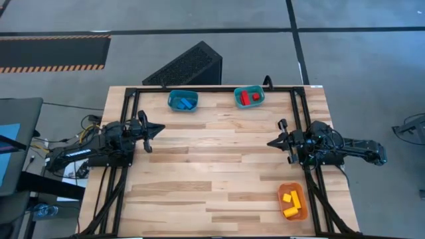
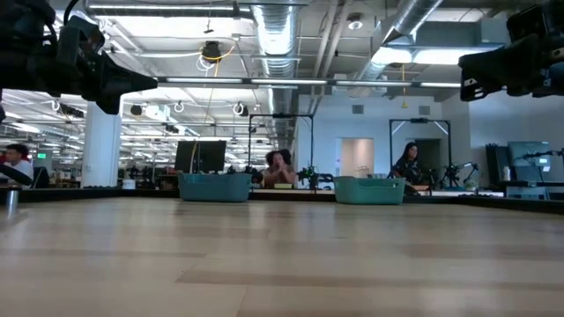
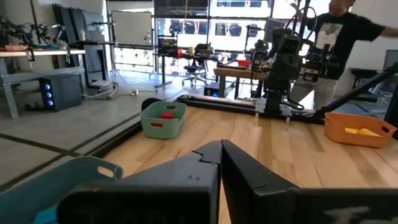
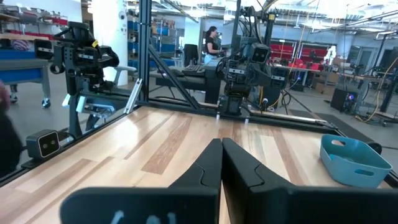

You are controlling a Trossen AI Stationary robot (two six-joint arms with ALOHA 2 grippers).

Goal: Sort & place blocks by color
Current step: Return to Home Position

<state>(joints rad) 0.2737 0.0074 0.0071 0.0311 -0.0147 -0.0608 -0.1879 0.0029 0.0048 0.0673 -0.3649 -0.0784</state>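
Blocks [image 1: 290,202]: all binned by colour; sorting looks done.
Left tool [image 1: 159,129]: pressed together, empty.
Right tool [image 1: 270,141]: likewise.
Remaining: nothing, seemingly.

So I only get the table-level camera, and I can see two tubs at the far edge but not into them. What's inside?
Observer: From above, the blue bin on your left holds blue blocks, and the teal bin holds red blocks.
Operator: Is there any yellow anywhere?
Observer: Yes. Yellow blocks lie in an orange bin at the near right corner of the table, outside your picture.
Operator: And those claws up top, are they holding anything?
Observer: No. The left gripper and the right gripper are both shut and empty, each at its own side, pointing toward each other.
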